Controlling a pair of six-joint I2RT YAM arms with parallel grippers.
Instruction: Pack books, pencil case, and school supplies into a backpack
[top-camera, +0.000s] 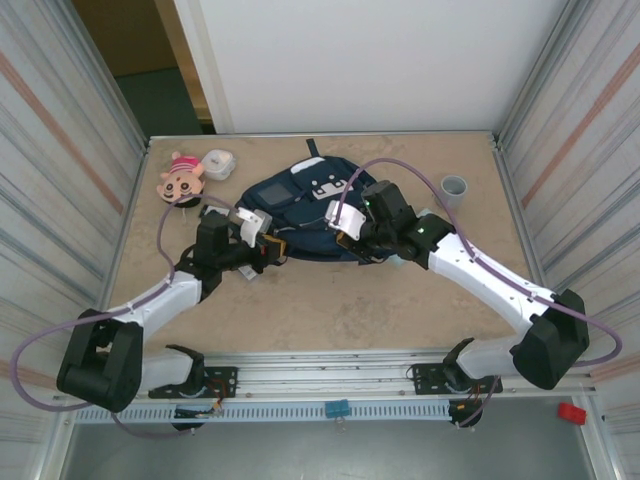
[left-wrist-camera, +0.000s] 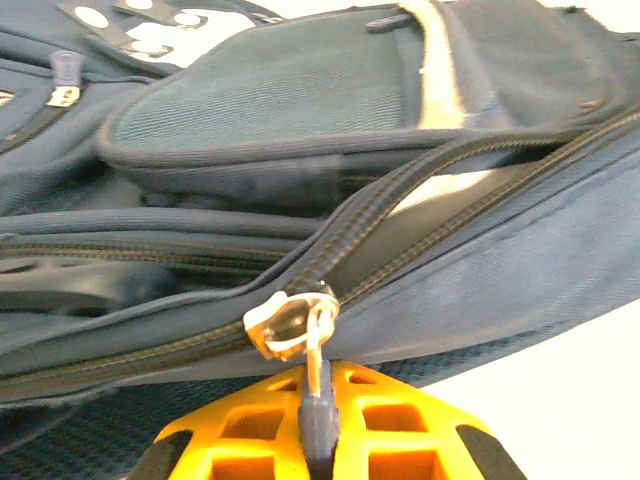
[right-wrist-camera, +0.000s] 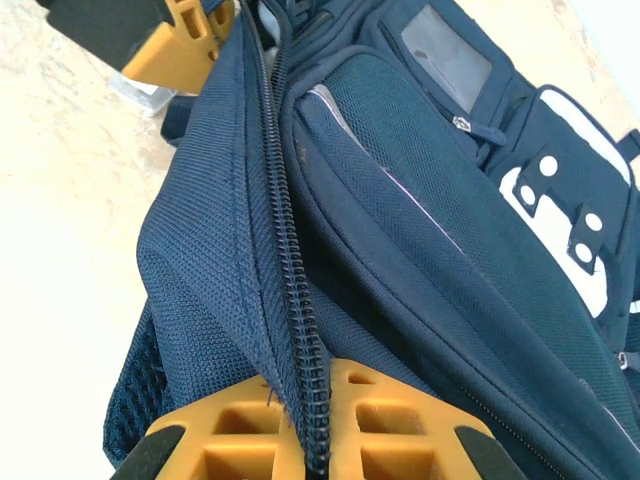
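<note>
The navy backpack (top-camera: 300, 200) lies flat at the table's middle back, grey patch and white patch facing up. My left gripper (left-wrist-camera: 318, 385) is shut on the dark pull tab of the main zipper, just below the silver slider (left-wrist-camera: 290, 322). To the right of the slider the zipper (left-wrist-camera: 420, 180) gapes, and something pale shows inside. My right gripper (right-wrist-camera: 318, 400) is shut on the backpack's zipper edge (right-wrist-camera: 290, 260), lifting the fabric. In the top view the left gripper (top-camera: 275, 248) and right gripper (top-camera: 345, 240) are apart along the bag's near edge. Books, pencil case and school supplies are hidden.
A pink doll head (top-camera: 182, 175) and a small white object (top-camera: 218, 163) sit at the back left. A grey cup (top-camera: 454, 188) stands at the back right. Striped walls close both sides. Bare tabletop (top-camera: 320, 310) lies between the bag and the arm bases.
</note>
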